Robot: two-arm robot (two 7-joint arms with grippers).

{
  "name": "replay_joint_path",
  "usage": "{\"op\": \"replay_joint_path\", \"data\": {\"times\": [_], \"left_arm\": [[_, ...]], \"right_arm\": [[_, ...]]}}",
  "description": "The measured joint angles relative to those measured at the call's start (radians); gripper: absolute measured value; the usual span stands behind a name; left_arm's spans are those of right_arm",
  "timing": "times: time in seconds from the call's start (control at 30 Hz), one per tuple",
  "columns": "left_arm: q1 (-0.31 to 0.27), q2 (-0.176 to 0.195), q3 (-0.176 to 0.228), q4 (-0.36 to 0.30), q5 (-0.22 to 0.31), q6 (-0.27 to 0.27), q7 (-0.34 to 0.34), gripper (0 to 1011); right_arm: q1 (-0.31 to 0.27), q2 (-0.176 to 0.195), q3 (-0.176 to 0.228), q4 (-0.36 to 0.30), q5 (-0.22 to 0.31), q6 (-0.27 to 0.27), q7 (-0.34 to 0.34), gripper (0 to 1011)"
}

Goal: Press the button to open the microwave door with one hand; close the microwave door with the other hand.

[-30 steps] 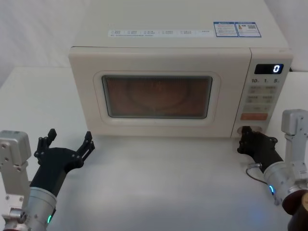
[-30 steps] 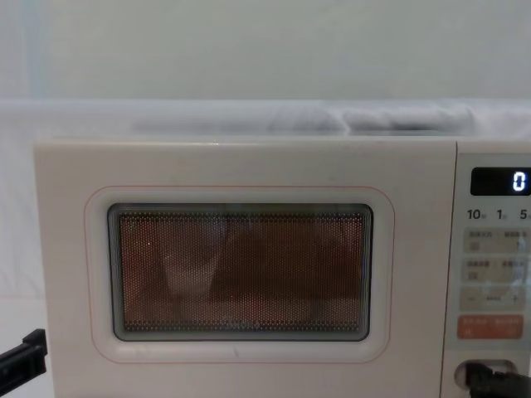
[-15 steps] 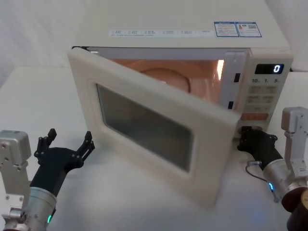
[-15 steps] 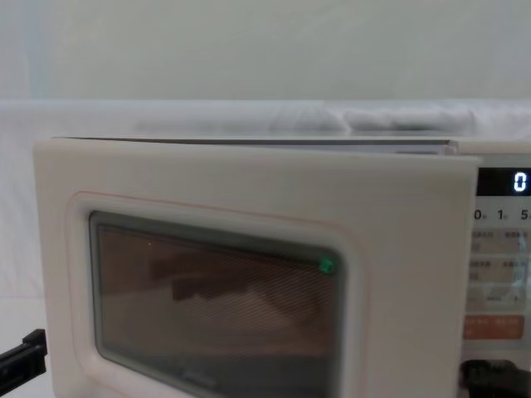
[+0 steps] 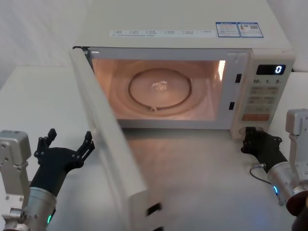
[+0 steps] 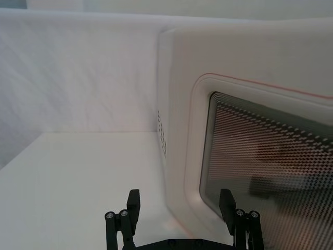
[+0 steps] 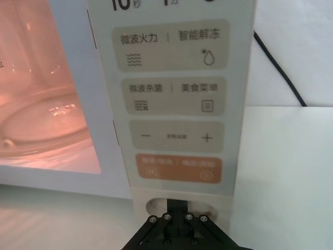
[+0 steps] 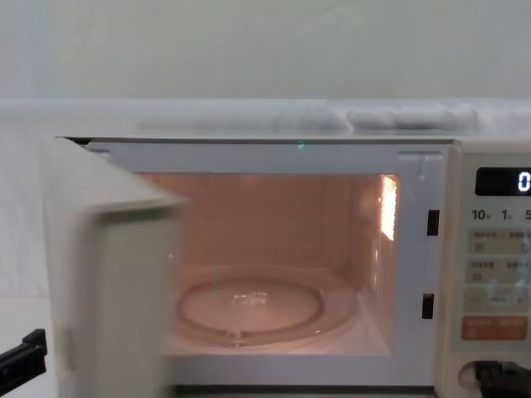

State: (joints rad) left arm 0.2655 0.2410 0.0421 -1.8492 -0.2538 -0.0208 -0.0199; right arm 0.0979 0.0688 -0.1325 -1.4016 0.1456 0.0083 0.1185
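Note:
The microwave door stands swung wide open on its left hinge, and its free edge reaches toward me. The lit cavity holds a glass turntable. My left gripper is open, low on the table just left of the door. In the left wrist view its fingers face the door's outer side and dark window, not touching. My right gripper is shut, its tips at the button at the foot of the control panel. I cannot tell if they touch it.
The microwave body fills the back of the white table. The open door divides the table's left part from its middle. A black cable runs behind the microwave on the right.
The door went from shut, through half open, to wide open, swinging out and to the left. Both grippers have hardly moved.

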Motion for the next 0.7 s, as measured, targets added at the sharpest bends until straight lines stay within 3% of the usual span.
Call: {"op": "replay_joint_path", "data": {"times": [0.7], "left_arm": [[0.000, 0.000, 0.000, 0.000, 0.000, 0.000, 0.000, 1001]], "right_arm": [[-0.009, 0.000, 0.005, 0.009, 0.000, 0.009, 0.000, 0]]}}
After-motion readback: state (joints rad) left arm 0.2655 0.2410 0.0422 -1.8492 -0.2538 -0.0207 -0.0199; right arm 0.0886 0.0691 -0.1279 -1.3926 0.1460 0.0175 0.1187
